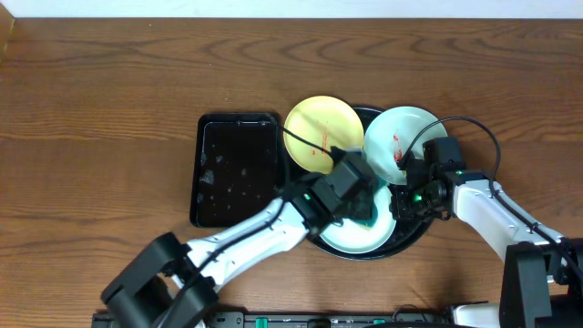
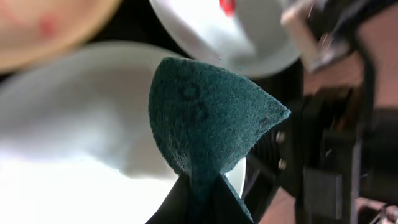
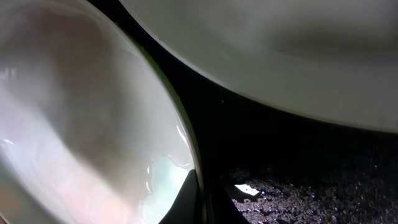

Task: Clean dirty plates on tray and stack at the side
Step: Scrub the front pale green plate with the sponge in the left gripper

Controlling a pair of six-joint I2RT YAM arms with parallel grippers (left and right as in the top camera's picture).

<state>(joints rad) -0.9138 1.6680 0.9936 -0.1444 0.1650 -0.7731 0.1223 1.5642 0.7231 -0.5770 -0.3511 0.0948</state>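
While left pincer (image 2: 199, 202) clamps sponge (image 2: 205, 118) — right pincer (image 3: 199, 200) pinches near plate (image 3: 74, 124).

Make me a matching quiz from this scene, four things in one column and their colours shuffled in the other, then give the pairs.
Things:
1. far-left plate
2. far-right plate
3. scouring pad
4. rectangular tray

Colours:
A. dark green
B. glossy black
C. pale yellow
D. pale mint with a red smear

Pairs: 1-C, 2-D, 3-A, 4-B
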